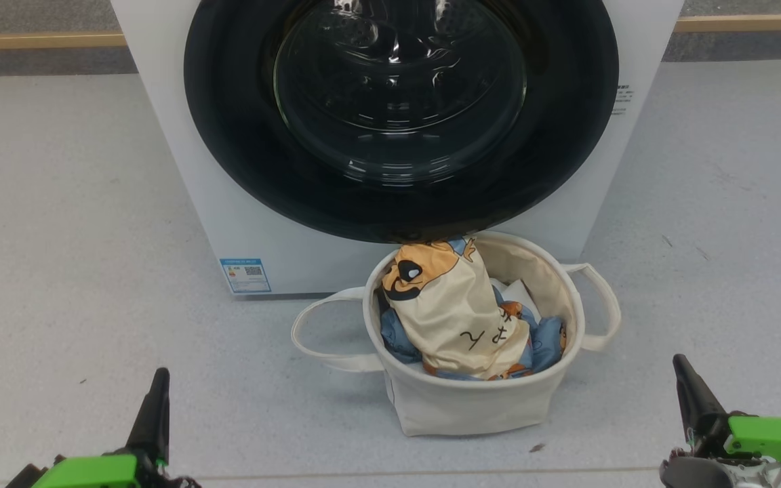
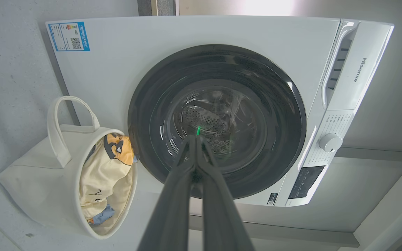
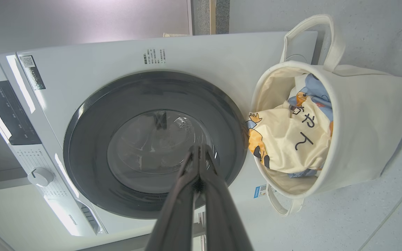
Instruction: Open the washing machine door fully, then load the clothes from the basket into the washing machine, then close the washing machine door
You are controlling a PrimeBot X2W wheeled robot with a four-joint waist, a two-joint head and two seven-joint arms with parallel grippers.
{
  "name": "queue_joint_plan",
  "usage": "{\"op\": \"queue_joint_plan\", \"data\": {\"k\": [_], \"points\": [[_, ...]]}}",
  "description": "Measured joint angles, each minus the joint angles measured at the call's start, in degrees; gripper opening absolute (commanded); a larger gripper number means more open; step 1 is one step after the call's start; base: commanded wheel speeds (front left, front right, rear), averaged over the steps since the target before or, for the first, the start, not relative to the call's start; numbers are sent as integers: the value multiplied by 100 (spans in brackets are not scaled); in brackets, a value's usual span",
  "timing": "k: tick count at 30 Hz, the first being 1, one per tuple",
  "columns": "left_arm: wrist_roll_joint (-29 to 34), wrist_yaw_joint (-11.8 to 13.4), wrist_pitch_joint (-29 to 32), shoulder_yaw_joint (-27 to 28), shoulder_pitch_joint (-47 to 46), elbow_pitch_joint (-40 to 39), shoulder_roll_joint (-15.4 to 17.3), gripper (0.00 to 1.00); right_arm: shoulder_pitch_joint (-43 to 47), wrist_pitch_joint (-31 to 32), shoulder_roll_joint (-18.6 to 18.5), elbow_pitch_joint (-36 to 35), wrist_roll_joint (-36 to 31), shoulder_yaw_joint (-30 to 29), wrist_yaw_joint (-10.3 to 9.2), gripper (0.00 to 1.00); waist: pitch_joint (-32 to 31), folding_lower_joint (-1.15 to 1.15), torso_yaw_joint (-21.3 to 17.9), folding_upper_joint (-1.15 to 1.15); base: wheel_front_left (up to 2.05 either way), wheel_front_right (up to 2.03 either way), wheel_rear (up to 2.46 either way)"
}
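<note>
You've all 3 steps left: the glossy black-rimmed round washing machine door [image 1: 401,115] is shut on the white boxy washing machine [image 1: 228,217], cream-and-blue bear-print clothes [image 1: 458,312] sit in the off-white canvas basket [image 1: 472,407] just before it, left gripper [image 1: 158,378] and right gripper [image 1: 681,366] closed, empty.

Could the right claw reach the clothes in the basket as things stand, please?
Probably yes: the basket stands open-topped, the clothes heaped at its rim, nothing stands between it and the right claw.

A pale grey speckled floor [image 1: 58,237] runs back to a darker grey band [image 1: 38,62] topped by a tan strip [image 1: 38,41]. A thin seam [image 1: 390,473] crosses the floor at the near edge.
</note>
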Motion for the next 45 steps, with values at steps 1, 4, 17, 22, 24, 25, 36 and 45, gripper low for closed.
{"op": "queue_joint_plan", "data": {"k": [1,4,17,22,24,25,36,45], "points": [[0,0,0,0,0,0,0,0,0,0,0,0,0,0,0,0,0,0,0,0,0,0,0],[0,0,-1,0,0,0,0,0,0,0,0,0,0,0,-1,0,0,0,0,0,0,0,0],[0,0,0,0,0,0,0,0,0,0,0,0,0,0,-1,0,0,0,0,0,0,0,0],[0,0,0,0,0,0,0,0,0,0,1,0,0,0,-1,0,0,0,0,0,0,0,0],[0,0,0,0,0,0,0,0,0,0,1,0,0,0,-1,0,0,0,0,0,0,0,0],[0,0,0,0,0,0,0,0,0,0,1,0,0,0,0,0,0,0,0,0,0,0,0],[0,0,0,0,0,0,0,0,0,0,1,0,0,0,-1,0,0,0,0,0,0,0,0],[0,0,0,0,0,0,0,0,0,0,1,0,0,0,-1,0,0,0,0,0,0,0,0]]}}
